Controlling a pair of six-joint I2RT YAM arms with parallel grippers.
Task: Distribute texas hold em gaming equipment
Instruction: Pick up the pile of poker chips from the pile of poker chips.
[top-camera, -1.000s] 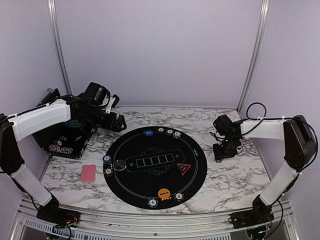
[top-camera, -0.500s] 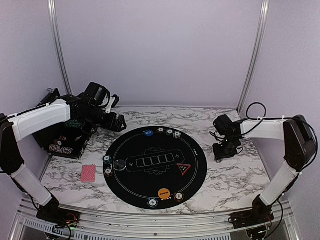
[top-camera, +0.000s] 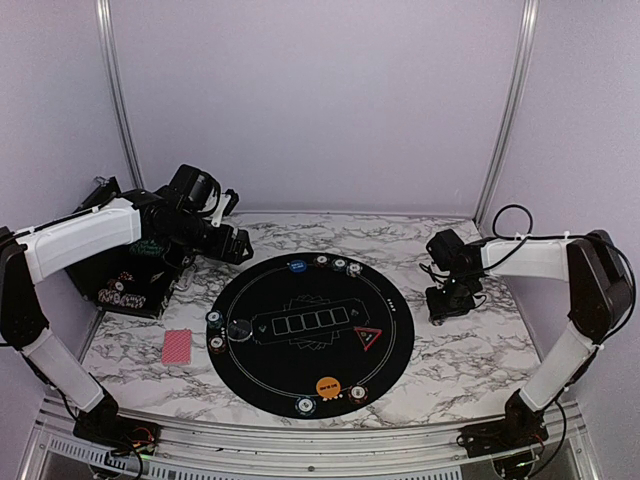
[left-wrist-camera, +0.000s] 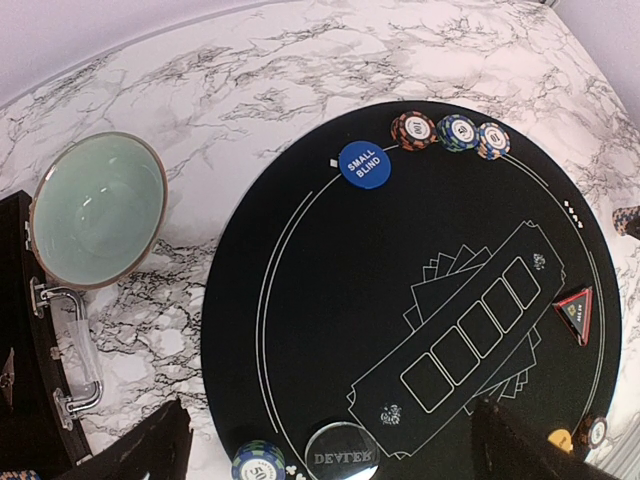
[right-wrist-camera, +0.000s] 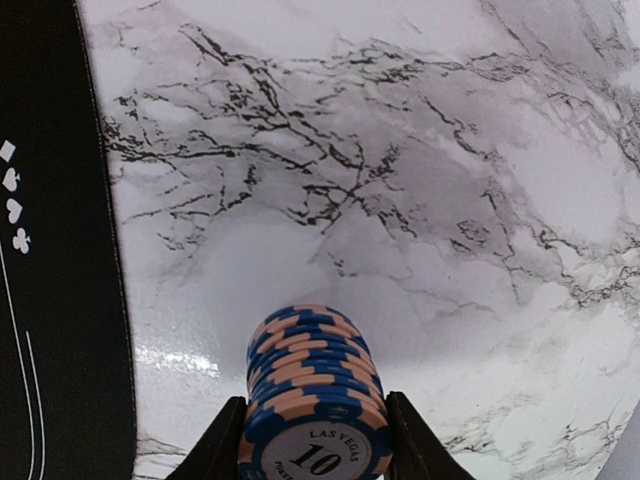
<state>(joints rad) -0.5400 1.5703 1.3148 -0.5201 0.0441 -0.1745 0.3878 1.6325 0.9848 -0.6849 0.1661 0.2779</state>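
Right wrist: right gripper (right-wrist-camera: 315, 445) clamped on blue-orange chip stack (right-wrist-camera: 312, 375), over marble table (right-wrist-camera: 400, 150) right of black mat (right-wrist-camera: 55, 300). Left gripper (left-wrist-camera: 335, 450) spread wide, empty, near mat's far-left edge.

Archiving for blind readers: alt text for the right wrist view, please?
A stack of blue-and-orange poker chips, top chip marked 10, is clamped in the right gripper over a white marble table. A black mat edges the left side.
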